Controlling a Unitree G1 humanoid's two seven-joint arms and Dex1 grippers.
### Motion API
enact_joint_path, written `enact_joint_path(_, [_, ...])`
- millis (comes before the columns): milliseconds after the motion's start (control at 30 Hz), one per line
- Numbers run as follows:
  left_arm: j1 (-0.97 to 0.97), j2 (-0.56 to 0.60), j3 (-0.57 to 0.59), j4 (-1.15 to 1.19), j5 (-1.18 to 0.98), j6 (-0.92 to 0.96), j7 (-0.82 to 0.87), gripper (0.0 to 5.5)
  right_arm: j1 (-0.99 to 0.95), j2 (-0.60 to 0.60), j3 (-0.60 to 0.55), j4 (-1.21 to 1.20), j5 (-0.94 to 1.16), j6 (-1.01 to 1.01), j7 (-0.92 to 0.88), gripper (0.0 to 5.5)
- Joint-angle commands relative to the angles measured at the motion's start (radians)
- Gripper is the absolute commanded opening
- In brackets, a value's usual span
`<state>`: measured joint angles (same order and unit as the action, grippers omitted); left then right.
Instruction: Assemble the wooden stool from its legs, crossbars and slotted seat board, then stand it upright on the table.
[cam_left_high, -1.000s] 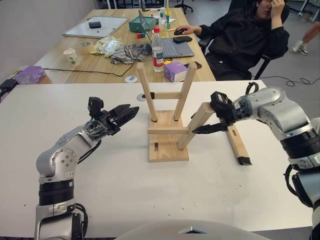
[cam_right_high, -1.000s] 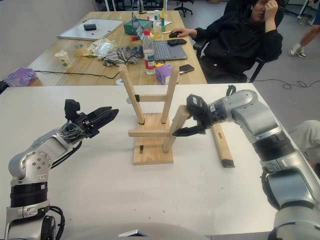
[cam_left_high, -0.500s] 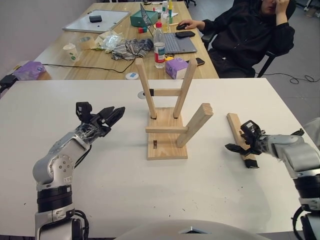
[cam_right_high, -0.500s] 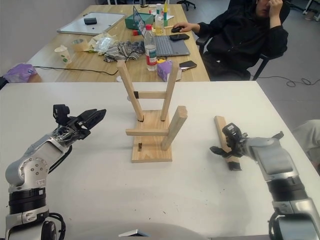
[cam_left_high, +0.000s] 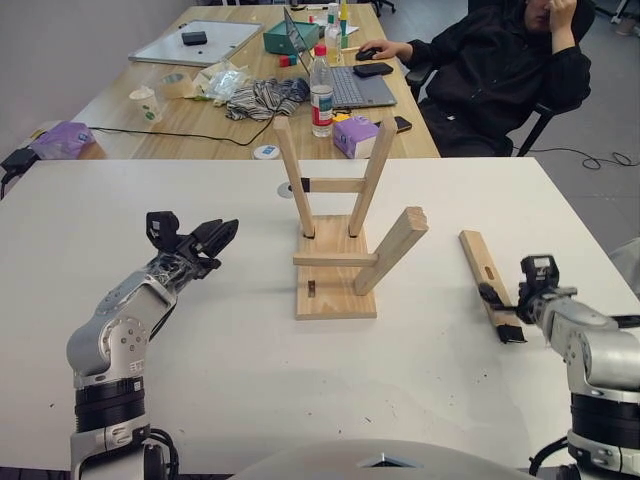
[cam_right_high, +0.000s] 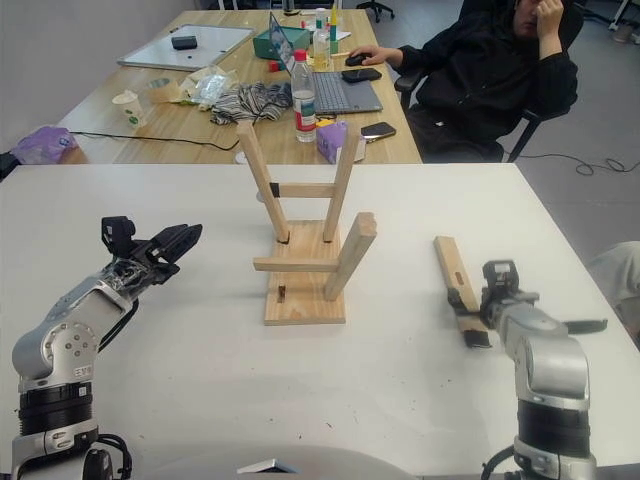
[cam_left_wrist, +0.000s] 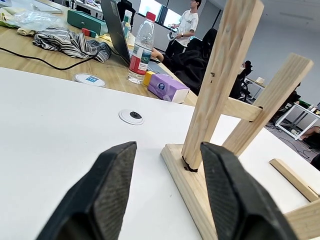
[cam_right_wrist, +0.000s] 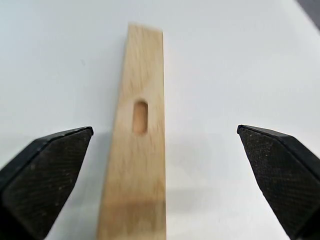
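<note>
Plainly, in the head view, the loose leg (cam_left_high: 487, 279) is lying flat on the white table (cam_left_high: 250, 400). Its near end is sitting just under the right pincer (cam_left_high: 507, 304), which is hovering low with its fingers spread. The part-built stool (cam_left_high: 340, 240) is resting upside down well off to that pincer's inner side, between the two arms. Its seat board (cam_left_high: 335, 292) is lying flat, two legs joined by a crossbar (cam_left_high: 335, 185) are standing up from it, and a third leg (cam_left_high: 392, 248) is leaning at a slant. The left pincer (cam_left_high: 214, 237) is hanging above the table, pointing at the stool but apart from it.

In the left wrist view, the left pincer (cam_left_wrist: 168, 146) is showing a moderate gap with nothing in it. The seat board's edge and an upright leg are rising just beyond its tips.

In the right wrist view, the right pincer (cam_right_wrist: 165, 129) is gaping wide. The loose leg is running straight ahead between its fingers (cam_right_wrist: 45, 165), touching neither and sitting nearer one of them.

The leg is probably going to handle as light, stiff and dry, so the pads should be getting fair purchase. Closing across its narrow sides, short of the slot (cam_right_wrist: 140, 116), seems the best hold.

It is looking like pale, squared, plain timber with that one oval slot cut in its upper face.
</note>
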<state>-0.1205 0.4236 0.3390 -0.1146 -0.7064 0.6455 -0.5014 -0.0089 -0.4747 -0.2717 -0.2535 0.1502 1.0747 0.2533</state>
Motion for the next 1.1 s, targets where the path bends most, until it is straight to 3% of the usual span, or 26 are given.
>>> enact_joint_path(33, [-0.017,0.003,0.005,0.003,0.002,-0.014,-0.003,1.68,0.071,0.043,0.009,0.025,0.017,0.029,-0.003,5.16])
enact_joint_path(333, [-0.146,0.01,0.058,0.037,-0.031,-0.027,0.03,1.68,0.015,0.166,-0.058,0.001,0.059,-0.09,-0.073,3.1])
enact_joint_path(500, [-0.236,0.015,0.143,0.01,-0.232,0.047,0.006,2.59,-0.114,0.192,-0.08,0.006,0.103,-0.243,-0.065,2.03])
enact_joint_path(600, [-0.322,0.039,0.168,-0.019,-0.4,0.122,-0.006,3.18,-0.322,0.154,-0.072,0.031,0.186,-0.35,0.037,1.33])
enact_joint_path(700, [-0.426,0.061,0.136,-0.037,-0.479,0.171,-0.002,3.57,-0.485,0.034,-0.009,0.095,0.165,-0.312,0.104,0.68])
enact_joint_path(767, [-0.414,0.064,0.141,-0.044,-0.487,0.168,0.021,3.57,-0.448,0.003,-0.004,0.108,0.127,-0.26,0.065,0.68])
enact_joint_path(833, [-0.383,0.061,0.156,-0.038,-0.482,0.156,0.045,3.57,-0.352,0.011,-0.022,0.066,0.109,-0.192,0.013,1.01])
enact_joint_path(967, [-0.326,0.056,0.188,-0.048,-0.477,0.131,0.082,3.57,-0.132,0.038,-0.052,-0.077,0.089,-0.024,-0.067,1.97])
enact_joint_path(1100, [-0.291,0.039,0.18,-0.07,-0.469,0.106,0.103,3.57,-0.019,0.064,0.0,-0.12,0.085,0.043,-0.082,2.67])
